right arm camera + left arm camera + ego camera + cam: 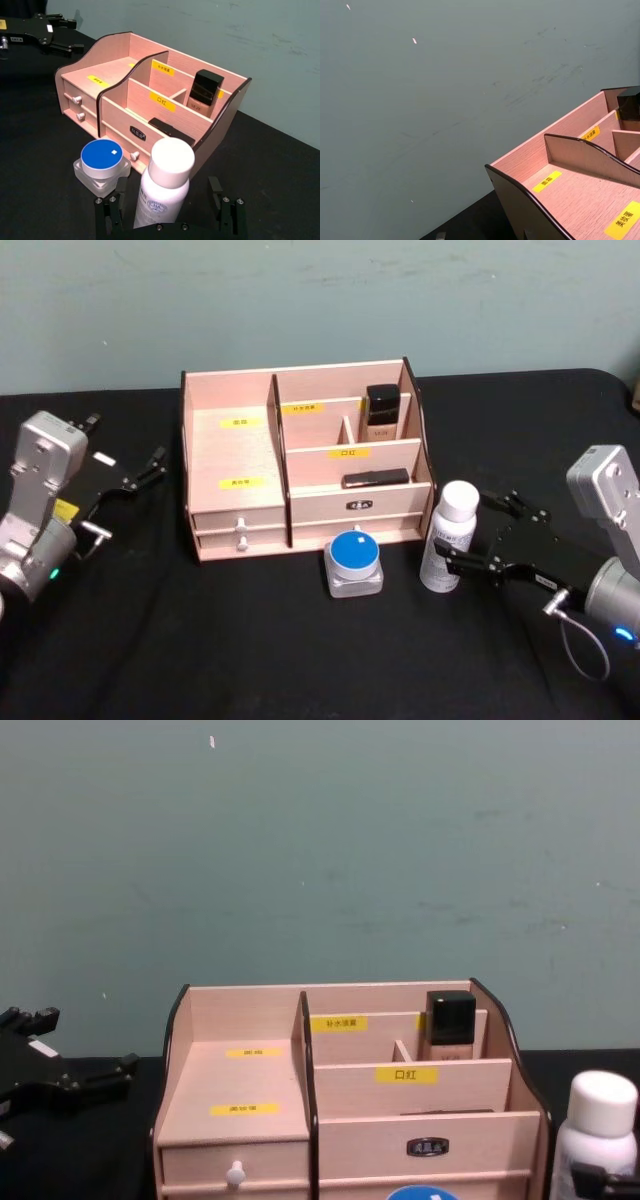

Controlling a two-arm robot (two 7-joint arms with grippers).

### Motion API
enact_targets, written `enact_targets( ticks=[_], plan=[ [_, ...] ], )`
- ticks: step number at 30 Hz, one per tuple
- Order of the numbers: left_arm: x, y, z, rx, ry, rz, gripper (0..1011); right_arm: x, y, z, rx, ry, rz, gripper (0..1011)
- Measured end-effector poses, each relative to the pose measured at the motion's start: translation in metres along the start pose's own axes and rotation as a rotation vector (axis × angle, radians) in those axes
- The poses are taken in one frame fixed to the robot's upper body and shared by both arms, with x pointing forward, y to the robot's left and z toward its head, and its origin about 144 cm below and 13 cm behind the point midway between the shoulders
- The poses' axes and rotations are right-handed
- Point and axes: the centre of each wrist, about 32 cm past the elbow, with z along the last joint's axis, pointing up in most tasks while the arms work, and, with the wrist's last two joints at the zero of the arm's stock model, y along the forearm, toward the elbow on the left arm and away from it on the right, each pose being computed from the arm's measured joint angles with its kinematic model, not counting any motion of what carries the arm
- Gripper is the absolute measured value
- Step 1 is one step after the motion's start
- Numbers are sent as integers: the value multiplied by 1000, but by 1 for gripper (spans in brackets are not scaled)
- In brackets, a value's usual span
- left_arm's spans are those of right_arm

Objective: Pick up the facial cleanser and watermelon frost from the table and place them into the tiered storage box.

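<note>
The black counter (300, 660) carries the box (235, 455). Left tool (150, 468), spread, hangs left of it. Right tool (468, 530), spread, flanks the upright cleanser (447, 540) — just off the box's right front corner. The jar (355, 560) sits before the drawers (240, 520) — beside the cleanser.

A: State of the surface (250, 660)?
B: Black, matte, cloth-like. Three items stand directly on it.
A: Layout?
B: Toward the back, centre: tiered storage box (230, 450). Just in front of its drawers: watermelon frost (355, 558). To that jar's right, near it: facial cleanser (450, 540), upright.
</note>
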Motion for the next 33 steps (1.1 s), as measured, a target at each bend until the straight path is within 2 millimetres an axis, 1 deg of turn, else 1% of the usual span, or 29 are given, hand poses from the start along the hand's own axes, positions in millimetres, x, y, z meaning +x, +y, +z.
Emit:
enact_targets(
  ticks=[14,29,33],
  plan=[
    [0,0,0,0,0,0,1010,2,16,-3,5,14,9,1002],
    [0,0,0,0,0,0,1009,3,18,-3,0,16,8,1003],
    [0,0,0,0,0,0,1010,3,18,-3,0,16,8,945]
  ],
)
